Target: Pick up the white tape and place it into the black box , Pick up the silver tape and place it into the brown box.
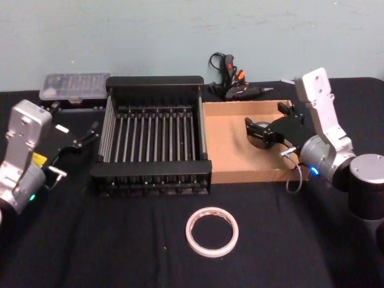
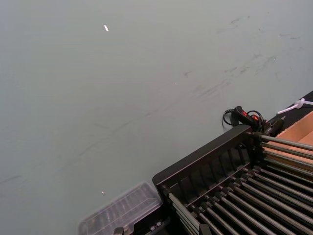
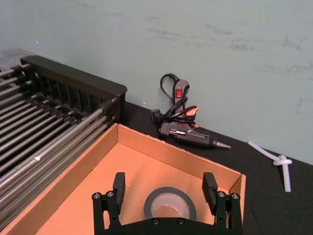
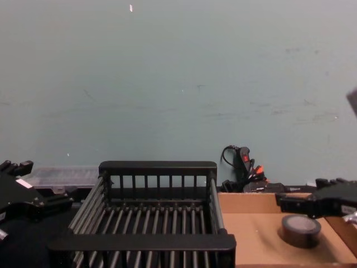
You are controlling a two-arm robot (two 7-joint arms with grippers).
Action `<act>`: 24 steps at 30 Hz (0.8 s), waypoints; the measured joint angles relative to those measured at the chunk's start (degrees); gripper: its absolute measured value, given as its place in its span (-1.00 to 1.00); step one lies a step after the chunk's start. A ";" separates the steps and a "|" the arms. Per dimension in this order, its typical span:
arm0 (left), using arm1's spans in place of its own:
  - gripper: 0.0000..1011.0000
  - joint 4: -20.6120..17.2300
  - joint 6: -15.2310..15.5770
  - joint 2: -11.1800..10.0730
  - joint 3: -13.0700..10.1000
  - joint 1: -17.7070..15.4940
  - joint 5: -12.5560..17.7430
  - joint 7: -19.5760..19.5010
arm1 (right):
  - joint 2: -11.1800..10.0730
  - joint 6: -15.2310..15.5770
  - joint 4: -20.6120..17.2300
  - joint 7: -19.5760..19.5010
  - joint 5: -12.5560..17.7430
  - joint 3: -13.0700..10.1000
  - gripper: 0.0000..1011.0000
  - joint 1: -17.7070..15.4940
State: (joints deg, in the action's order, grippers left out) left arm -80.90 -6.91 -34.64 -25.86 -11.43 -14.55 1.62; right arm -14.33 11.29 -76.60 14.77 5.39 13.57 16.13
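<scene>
Silver tape (image 3: pixel 169 204) done: it sits on the brown box (image 1: pixel 231 135) floor, right hand (image 3: pixel 167 192) over it, fingers apart, not touching. Your white tape (image 1: pixel 212 231) lies on the desk (image 1: pixel 120 240), near side of the black box (image 1: pixel 153 129), which holds nothing. Left hand (image 1: pixel 78 144), left of that box: grip unclear.

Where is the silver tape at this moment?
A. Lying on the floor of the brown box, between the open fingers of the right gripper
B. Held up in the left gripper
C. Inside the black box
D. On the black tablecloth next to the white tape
A: the silver tape lies flat on the floor of the brown box, with the right gripper spread open on either side of it and not touching it.
</scene>
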 joint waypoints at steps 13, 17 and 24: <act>0.98 0.00 0.00 0.00 0.00 0.00 0.00 0.00 | -4.47 0.54 -11.83 3.65 3.32 -1.58 0.98 -8.19; 0.98 0.00 0.00 0.00 0.00 0.00 0.00 0.00 | -6.72 0.56 -16.09 5.07 4.51 -1.56 0.98 -11.67; 0.98 0.00 0.00 0.00 0.00 0.00 0.00 0.00 | -9.55 0.67 -20.39 6.43 5.97 -0.95 0.98 -15.86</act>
State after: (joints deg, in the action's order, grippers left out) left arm -80.90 -6.91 -34.65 -25.87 -11.43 -14.55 1.62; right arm -23.88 11.96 -96.99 21.20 11.35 12.62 0.27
